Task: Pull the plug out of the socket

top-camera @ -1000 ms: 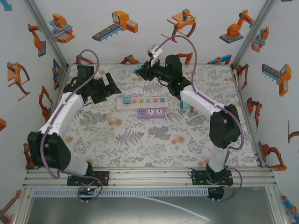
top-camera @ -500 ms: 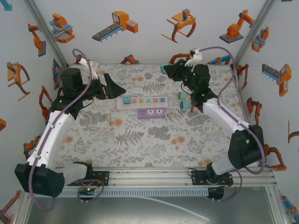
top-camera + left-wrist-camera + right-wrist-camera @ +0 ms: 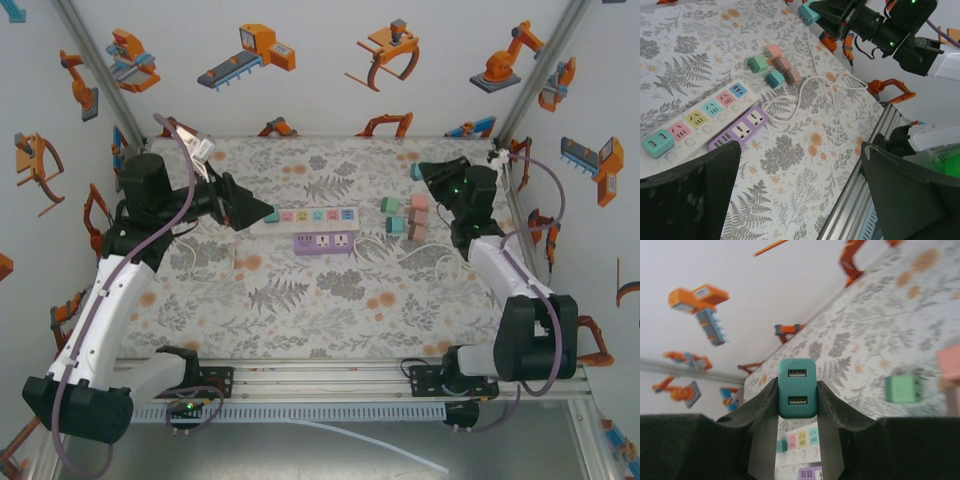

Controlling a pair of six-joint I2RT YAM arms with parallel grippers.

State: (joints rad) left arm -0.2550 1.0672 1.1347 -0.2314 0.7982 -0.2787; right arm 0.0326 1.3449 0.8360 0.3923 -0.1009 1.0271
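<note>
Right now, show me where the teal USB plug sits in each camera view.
Top external: teal USB plug is at upper right, beyond the loose plugs.
Left wrist: top centre, beyond the same loose plugs.
Right wrist: dead centre, clamped between the fingers.
Shared landmark: the white power strip.

a purple strip (image 3: pixel 323 242) lies flat on the floral cloth (image 3: pixel 300 310). well to its right is a loose cluster of small cubes: green (image 3: pixel 758 64), pink (image 3: pixel 773 51), teal (image 3: pixel 774 78) and two brown (image 3: pixel 783 63). a white cord (image 3: pixel 799 97) loops beside them. orange robot stickers (image 3: pixel 248 52) dot the white walls.
</note>
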